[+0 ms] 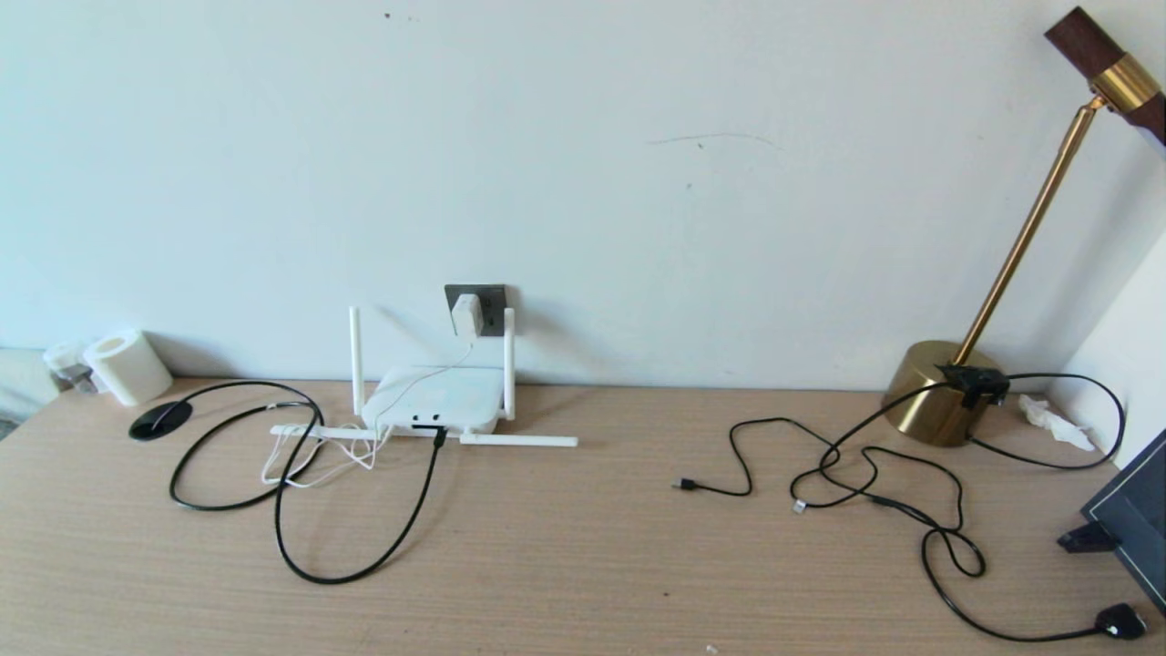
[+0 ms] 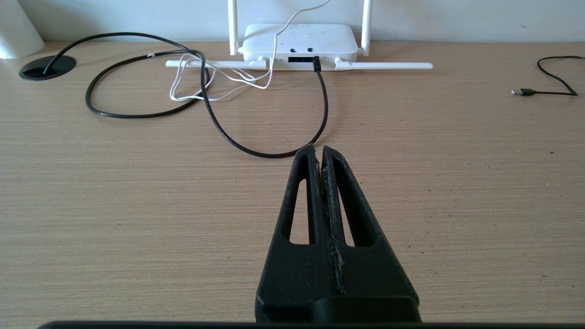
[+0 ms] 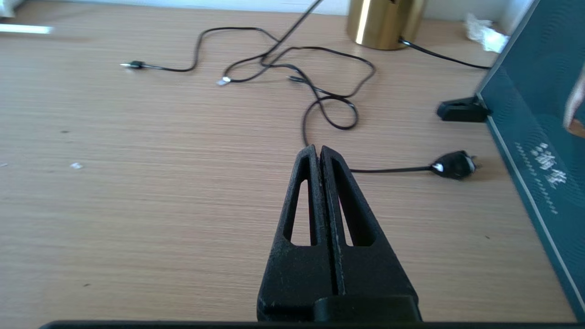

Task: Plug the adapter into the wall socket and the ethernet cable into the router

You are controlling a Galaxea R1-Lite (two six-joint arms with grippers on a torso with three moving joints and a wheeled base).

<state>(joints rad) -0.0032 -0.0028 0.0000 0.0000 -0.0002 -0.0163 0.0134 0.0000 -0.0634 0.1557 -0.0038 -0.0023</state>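
The white adapter (image 1: 467, 315) sits in the dark grey wall socket (image 1: 493, 303), its thin white cord running down to the router (image 1: 435, 399). The thick black ethernet cable (image 1: 401, 524) loops over the desk, and its tip is in a port on the router's (image 2: 300, 41) front edge, at the cable end (image 2: 316, 64). My left gripper (image 2: 319, 148) hovers shut and empty above the desk, short of the cable's loop (image 2: 274, 154). My right gripper (image 3: 317, 149) is shut and empty over the right part of the desk. Neither gripper shows in the head view.
A brass lamp (image 1: 943, 392) stands at the back right with thin black cords (image 1: 874, 474) and a black plug (image 1: 1120, 621) trailing from it. A dark box (image 1: 1134, 519) leans at the right edge. A paper roll (image 1: 127, 366) and a cable grommet (image 1: 160, 420) sit at back left.
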